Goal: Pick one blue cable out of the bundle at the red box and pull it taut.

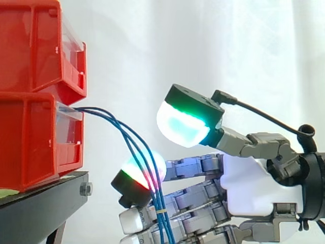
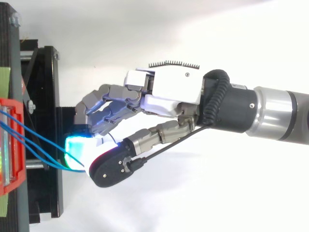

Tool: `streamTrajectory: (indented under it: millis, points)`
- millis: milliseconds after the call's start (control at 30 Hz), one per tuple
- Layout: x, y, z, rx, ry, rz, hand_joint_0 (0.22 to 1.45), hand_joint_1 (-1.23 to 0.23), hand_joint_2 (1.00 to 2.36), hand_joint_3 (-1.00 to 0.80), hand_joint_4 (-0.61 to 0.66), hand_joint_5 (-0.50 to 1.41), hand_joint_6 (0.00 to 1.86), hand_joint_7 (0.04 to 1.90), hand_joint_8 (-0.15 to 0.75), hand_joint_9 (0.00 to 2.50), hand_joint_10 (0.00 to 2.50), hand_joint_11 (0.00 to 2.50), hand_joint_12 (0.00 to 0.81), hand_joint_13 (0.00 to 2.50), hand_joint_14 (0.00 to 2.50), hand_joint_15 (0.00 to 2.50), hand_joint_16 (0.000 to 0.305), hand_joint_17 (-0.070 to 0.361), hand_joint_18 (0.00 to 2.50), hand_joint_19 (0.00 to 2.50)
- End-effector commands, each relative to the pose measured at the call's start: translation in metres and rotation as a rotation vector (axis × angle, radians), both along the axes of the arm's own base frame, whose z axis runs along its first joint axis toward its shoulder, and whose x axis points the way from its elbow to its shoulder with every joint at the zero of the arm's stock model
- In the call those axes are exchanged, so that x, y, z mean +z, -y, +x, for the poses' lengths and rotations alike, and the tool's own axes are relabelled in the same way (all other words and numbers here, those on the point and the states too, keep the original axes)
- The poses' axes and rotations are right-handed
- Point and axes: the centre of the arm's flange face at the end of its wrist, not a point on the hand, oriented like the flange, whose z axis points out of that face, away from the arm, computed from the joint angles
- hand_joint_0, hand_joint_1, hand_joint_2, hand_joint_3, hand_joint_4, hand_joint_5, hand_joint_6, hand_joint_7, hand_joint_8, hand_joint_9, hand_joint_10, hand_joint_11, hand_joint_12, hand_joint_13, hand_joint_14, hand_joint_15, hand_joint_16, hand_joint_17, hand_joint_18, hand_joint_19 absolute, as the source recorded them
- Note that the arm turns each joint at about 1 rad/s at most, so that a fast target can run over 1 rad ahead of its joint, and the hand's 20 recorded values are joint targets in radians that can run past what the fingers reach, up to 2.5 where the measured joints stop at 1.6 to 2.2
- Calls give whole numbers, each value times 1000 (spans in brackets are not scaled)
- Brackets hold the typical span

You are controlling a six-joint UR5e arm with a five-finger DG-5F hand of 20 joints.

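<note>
Beside the red box [image 1: 30,137] edge, blue cables [image 1: 162,223] against the hand's [image 1: 254,183] wide-open fingers [image 1: 137,170].

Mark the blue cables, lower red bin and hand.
blue cables [image 1: 162,223]: side view, bundled strands low down.
lower red bin [image 1: 30,145]: side view, side wall.
hand [image 1: 254,189]: side view, white palm.
</note>
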Motion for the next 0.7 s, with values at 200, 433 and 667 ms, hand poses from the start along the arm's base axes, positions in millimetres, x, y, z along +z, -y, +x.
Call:
streamTrajectory:
  millis: [200, 433, 667]
  points:
    - [-1, -1, 0, 1, -6, -3, 501, -798, 1000, -500, 154, -229, 834, 816, 314, 523, 8, 563, 417, 526, 8, 290, 56, 127, 499, 296]
    - [-1, -2, 0, 6, -5, -15, 488, -760, 1000, -500, 191, -196, 758, 797, 324, 541, 8, 567, 422, 524, 8, 286, 57, 128, 495, 302]
    - [-19, 3, -10, -26, -26, -85, 493, -730, 1000, -500, 184, -173, 696, 885, 322, 559, 8, 564, 422, 534, 8, 290, 56, 126, 496, 308]
